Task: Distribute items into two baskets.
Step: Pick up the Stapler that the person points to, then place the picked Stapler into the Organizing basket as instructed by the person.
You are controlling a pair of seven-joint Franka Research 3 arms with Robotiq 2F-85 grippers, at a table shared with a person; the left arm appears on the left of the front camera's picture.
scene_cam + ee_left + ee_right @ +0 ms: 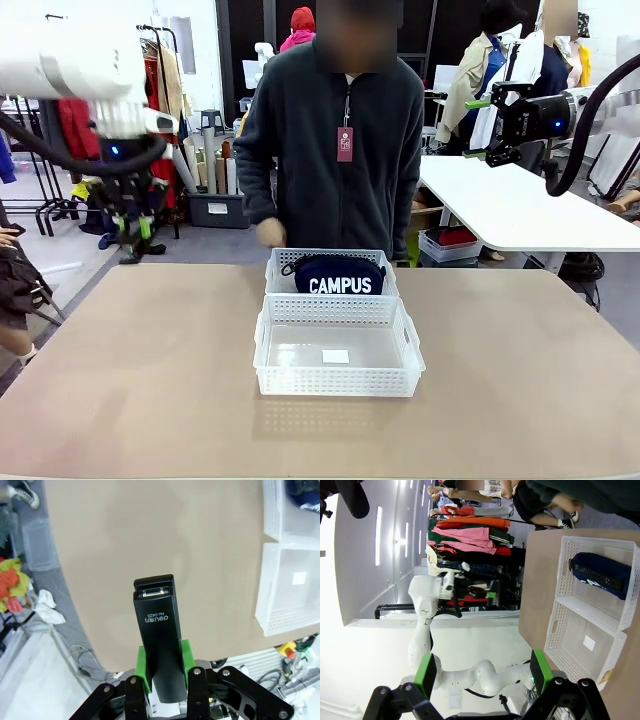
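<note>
The navy "CAMPUS" pouch lies in the far white lattice basket, with the person's hand just behind that basket's left corner. The near basket touches it and holds nothing but a small white label. My left gripper hangs high over the table's far left edge, shut on the black stapler, which sticks out lengthwise between the green pads. My right gripper is raised at the far right, open and holding nothing.
The person stands at the far side, right behind the baskets. The tan table has bare room left and right of them. A white table stands at the back right. Clothes racks and floor boxes lie beyond the far left edge.
</note>
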